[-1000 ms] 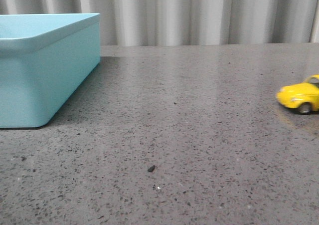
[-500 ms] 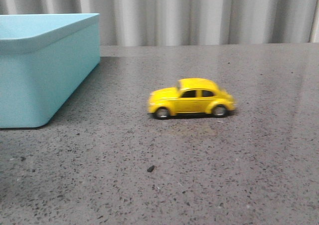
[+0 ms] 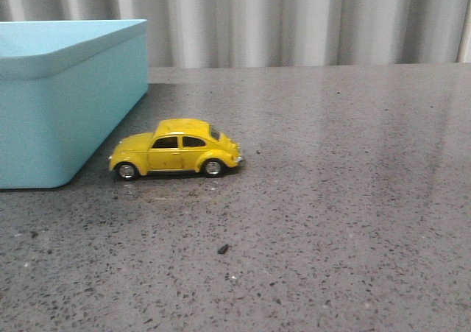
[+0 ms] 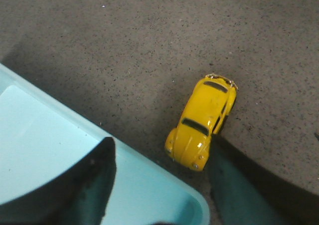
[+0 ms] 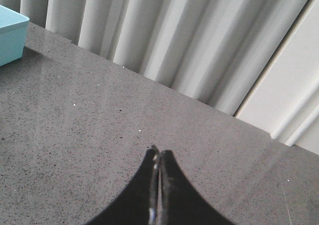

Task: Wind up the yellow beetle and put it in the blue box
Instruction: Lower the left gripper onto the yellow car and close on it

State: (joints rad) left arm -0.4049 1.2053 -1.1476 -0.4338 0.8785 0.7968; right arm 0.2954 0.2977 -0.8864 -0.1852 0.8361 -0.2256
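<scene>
A small dark speck (image 3: 223, 249) lies on the grey speckled surface (image 3: 331, 199) nearest the front camera, on the camera's side of the yellow beetle (image 3: 176, 149) and a little off toward its rear end. The beetle stands on all four wheels on the surface, side-on, its nose pointing at the blue box (image 3: 66, 96) and just beside the box's near corner — in the front view a sliver of surface shows between them. It lies outside the box, not in it.

From above, the left pincer (image 4: 159, 185) hangs over that same corner of the blue box (image 4: 60, 150), its two dark fingers (image 4: 94, 185) spread wide and gripping nothing; the yellow beetle (image 4: 202, 122) sits below and beyond them, untouched.

The right pincer (image 5: 158, 185) is clenched — fingers pressed together, empty — over bare surface well away from the box.

Behind the box runs a pale pleated curtain (image 3: 294, 19).
</scene>
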